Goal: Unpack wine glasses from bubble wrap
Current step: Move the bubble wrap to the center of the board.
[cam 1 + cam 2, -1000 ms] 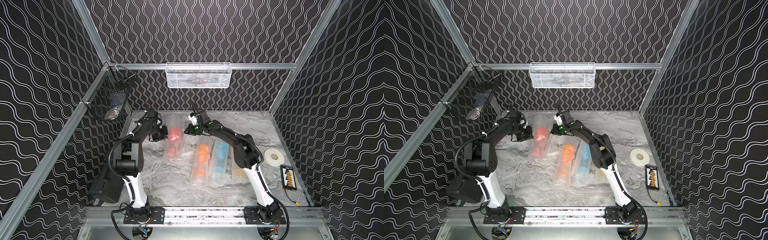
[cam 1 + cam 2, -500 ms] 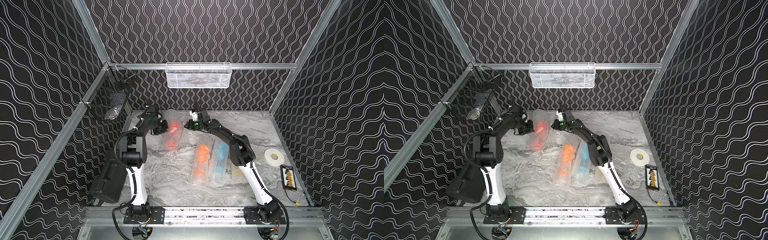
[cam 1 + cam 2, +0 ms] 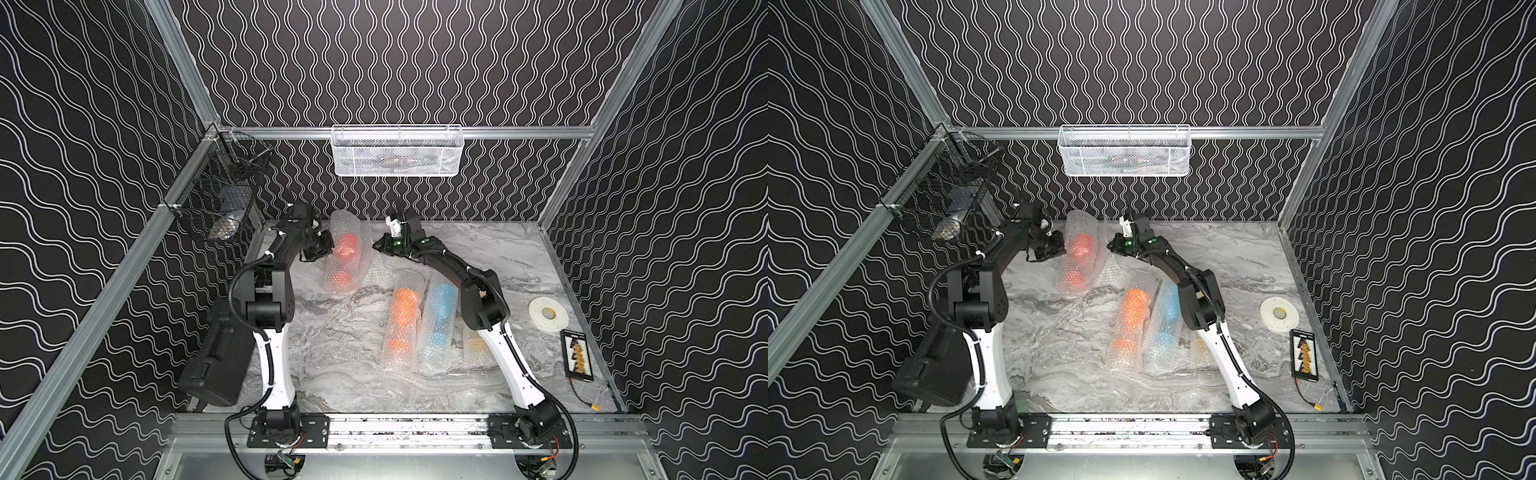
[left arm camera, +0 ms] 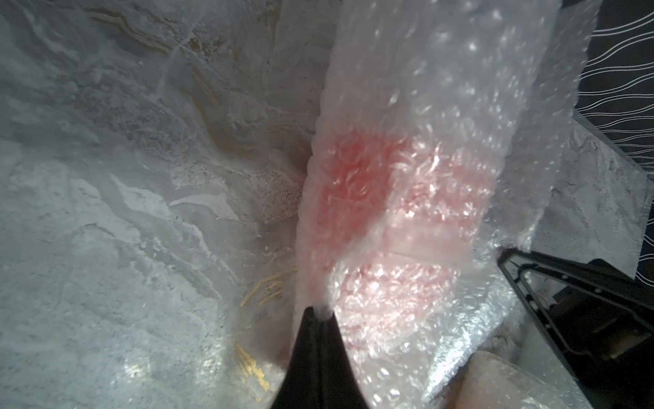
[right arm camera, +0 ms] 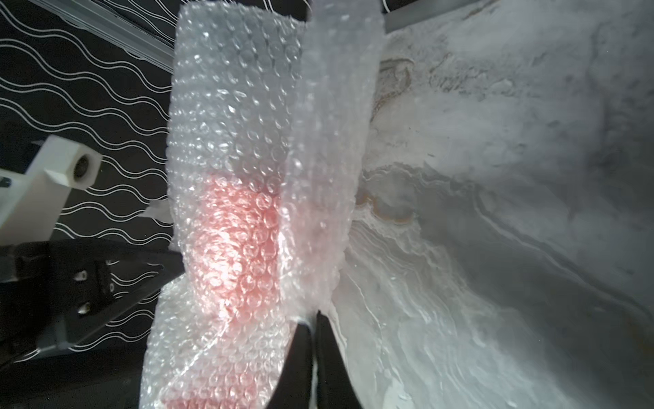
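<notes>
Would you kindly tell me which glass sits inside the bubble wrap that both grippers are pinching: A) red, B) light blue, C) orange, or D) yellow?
A: the left gripper and the right gripper each pinch an edge of the bubble wrap around the red glass.

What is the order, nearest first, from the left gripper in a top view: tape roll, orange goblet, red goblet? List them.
1. Red goblet, beside the left gripper, at the back.
2. Orange goblet, mid-table.
3. Tape roll, right edge.
</notes>
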Tool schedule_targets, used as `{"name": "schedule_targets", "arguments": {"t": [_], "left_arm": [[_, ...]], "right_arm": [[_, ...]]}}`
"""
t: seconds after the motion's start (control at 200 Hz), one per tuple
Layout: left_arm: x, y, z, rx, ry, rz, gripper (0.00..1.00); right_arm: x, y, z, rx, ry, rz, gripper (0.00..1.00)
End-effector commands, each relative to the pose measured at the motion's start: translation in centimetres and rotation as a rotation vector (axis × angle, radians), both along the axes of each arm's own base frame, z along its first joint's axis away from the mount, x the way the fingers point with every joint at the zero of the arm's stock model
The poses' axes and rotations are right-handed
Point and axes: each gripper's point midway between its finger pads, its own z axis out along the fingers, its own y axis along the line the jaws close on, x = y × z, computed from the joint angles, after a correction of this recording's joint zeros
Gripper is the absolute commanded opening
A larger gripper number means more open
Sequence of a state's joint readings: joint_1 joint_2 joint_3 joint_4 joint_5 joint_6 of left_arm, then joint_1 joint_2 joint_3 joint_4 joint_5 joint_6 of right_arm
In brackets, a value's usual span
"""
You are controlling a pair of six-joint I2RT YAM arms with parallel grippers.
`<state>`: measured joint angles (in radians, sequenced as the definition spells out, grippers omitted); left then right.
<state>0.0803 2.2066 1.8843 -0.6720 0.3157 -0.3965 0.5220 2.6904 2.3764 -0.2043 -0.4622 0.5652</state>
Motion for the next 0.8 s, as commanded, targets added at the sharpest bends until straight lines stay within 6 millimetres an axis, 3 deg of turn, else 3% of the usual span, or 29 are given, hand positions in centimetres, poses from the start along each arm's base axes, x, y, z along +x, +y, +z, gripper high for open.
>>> {"name": "schedule_targets", "arguments": {"t": [0.0, 0.18, 0.425, 0.796], "left_arm": [[-0.2, 0.0, 0.8, -0.003, -0.007, -0.010, 0.07], [-0.9, 0.4, 3.7, 0.027, -0.056, -0.010, 0.18], [-2.4, -0.4, 6.9, 0.001, -0.105, -0.032, 0.24], [-5.8, -1.8, 5.9, 0.030, -0.052, -0.101, 0.27]], "right_arm": [[0.2, 0.1, 2.1, 0.028, -0.038, 0.004, 0.09], [0.1, 0.1, 2.5, 0.032, -0.036, 0.002, 0.11], [-0.2, -0.2, 3.0, 0.024, -0.031, 0.003, 0.25], [-1.5, -1.1, 3.5, 0.004, -0.002, 0.025, 0.38]]}}
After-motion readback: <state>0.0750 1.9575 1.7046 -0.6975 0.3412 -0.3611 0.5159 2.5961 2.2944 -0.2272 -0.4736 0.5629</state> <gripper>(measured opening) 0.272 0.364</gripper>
